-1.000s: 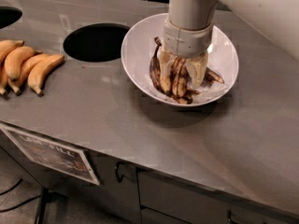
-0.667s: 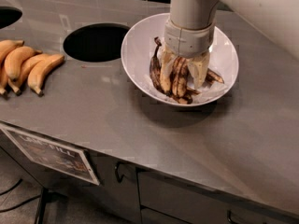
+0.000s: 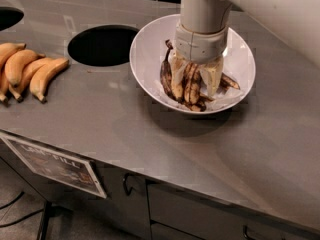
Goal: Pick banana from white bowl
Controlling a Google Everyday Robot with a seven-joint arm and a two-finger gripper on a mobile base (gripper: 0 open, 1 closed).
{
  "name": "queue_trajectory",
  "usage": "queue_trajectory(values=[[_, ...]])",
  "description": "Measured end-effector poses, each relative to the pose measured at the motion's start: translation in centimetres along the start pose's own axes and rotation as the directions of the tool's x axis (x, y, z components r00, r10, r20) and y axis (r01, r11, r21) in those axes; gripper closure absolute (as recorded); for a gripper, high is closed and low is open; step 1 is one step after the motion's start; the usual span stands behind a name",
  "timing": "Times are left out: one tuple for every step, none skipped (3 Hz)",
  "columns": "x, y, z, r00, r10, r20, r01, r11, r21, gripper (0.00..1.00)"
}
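The white bowl [image 3: 150, 44] stands on the grey counter, right of a round dark hole. Several overripe, brown-spotted bananas [image 3: 192, 86] lie in it. My gripper [image 3: 195, 81] reaches straight down into the bowl from above. Its pale fingers [image 3: 176, 76] stand on either side of one brown banana and are still partly open, low in the bowl. Another dark banana [image 3: 165, 74] lies just left of the fingers. The arm's white wrist hides the back of the bowl.
A bunch of yellow bananas [image 3: 30, 74] lies on the counter at the far left. A round dark hole [image 3: 102, 45] sits between it and the bowl; another hole [image 3: 7, 18] is at the left edge. The counter's front edge [image 3: 125, 166] has cabinet doors below.
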State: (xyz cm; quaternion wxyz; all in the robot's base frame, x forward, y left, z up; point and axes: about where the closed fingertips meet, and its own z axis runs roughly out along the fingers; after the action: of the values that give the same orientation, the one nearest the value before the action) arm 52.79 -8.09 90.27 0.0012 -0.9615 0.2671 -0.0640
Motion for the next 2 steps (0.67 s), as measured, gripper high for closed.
queue_trajectory(values=[[-0.06, 0.06, 0.05, 1.000, -0.003, 0.001, 0.003, 1.0000, -0.002, 0.41], [-0.06, 0.44, 0.02, 1.000, -0.006, 0.001, 0.007, 0.9999, -0.008, 0.41]])
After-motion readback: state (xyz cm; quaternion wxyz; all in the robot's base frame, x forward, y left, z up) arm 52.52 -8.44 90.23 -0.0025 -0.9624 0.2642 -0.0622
